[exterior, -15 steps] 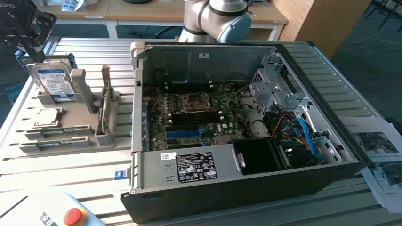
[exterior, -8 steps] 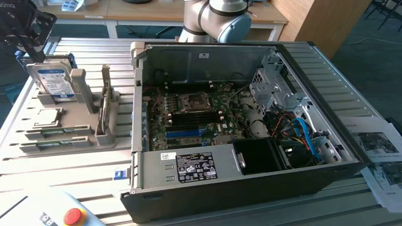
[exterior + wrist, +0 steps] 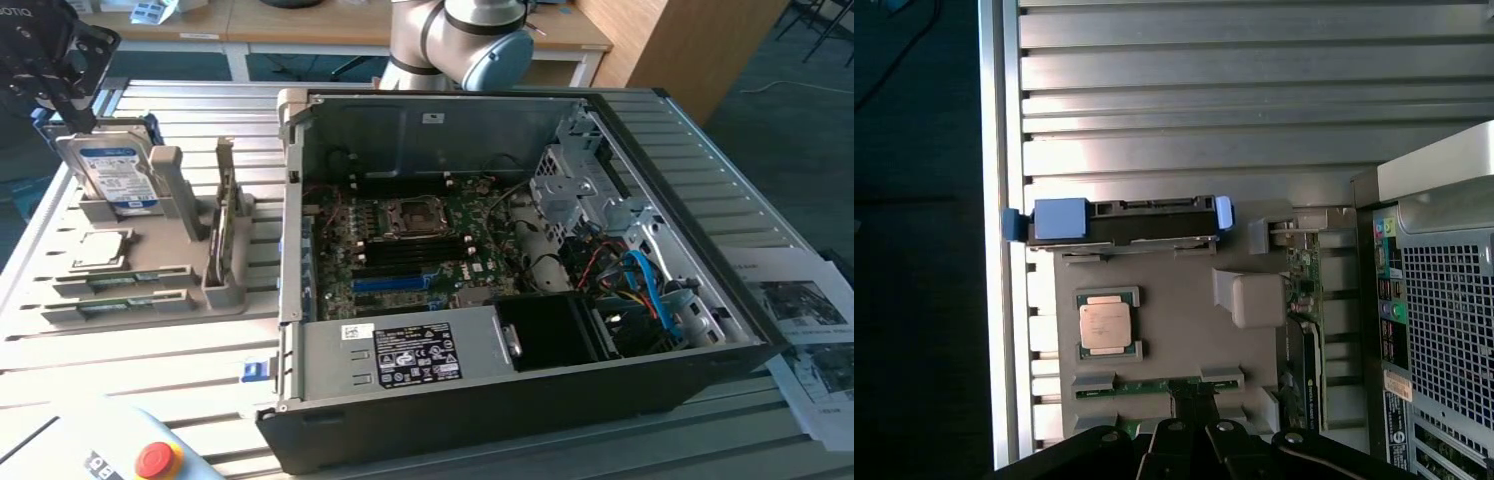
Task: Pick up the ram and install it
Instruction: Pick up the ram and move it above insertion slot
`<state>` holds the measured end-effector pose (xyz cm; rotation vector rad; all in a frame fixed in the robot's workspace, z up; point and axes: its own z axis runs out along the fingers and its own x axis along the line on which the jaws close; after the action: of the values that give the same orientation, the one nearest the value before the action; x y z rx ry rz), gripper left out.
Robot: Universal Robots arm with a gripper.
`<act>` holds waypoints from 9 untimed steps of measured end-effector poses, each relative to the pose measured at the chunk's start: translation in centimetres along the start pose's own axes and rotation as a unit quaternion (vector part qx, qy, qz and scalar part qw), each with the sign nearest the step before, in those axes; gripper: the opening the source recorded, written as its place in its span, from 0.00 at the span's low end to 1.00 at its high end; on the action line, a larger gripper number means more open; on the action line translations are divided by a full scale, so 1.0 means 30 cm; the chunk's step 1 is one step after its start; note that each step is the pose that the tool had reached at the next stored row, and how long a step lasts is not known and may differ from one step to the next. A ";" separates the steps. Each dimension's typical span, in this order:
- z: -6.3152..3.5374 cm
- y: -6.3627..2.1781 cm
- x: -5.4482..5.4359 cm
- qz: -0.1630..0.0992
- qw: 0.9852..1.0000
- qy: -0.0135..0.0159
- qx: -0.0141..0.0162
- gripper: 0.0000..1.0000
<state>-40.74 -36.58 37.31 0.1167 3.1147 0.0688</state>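
Two green ram sticks lie flat in slots at the front of the grey parts holder point(image 3: 180, 290): one ram point(image 3: 127, 277) behind, the other point(image 3: 118, 303) nearer the front. In the wrist view a strip of ram point(image 3: 1144, 386) shows between grey clips, just beyond my fingertips. My black gripper point(image 3: 76, 118) hangs high over the holder's middle, between the hard drive and the ram. In the wrist view the gripper point(image 3: 1192, 402) is shut with nothing in it.
On the holder also stand a blue-labelled hard drive point(image 3: 114, 170), a silver processor chip point(image 3: 100, 250) and an upright card point(image 3: 230, 215). The open computer case point(image 3: 534, 380) lies to the exterior view's right, with blue memory slots point(image 3: 394, 283) on its motherboard. A red stop button point(image 3: 158, 460) sits in front.
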 end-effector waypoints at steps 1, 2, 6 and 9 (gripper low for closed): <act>0.000 0.000 0.000 0.000 1.000 0.000 0.000 0.10; 0.000 0.000 0.000 0.000 1.000 0.000 0.000 0.10; 0.000 0.000 0.000 0.000 1.000 0.000 0.000 0.10; 0.000 0.000 0.000 0.000 1.000 0.000 0.000 0.10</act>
<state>-40.74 -36.58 37.30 0.1166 3.1147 0.0689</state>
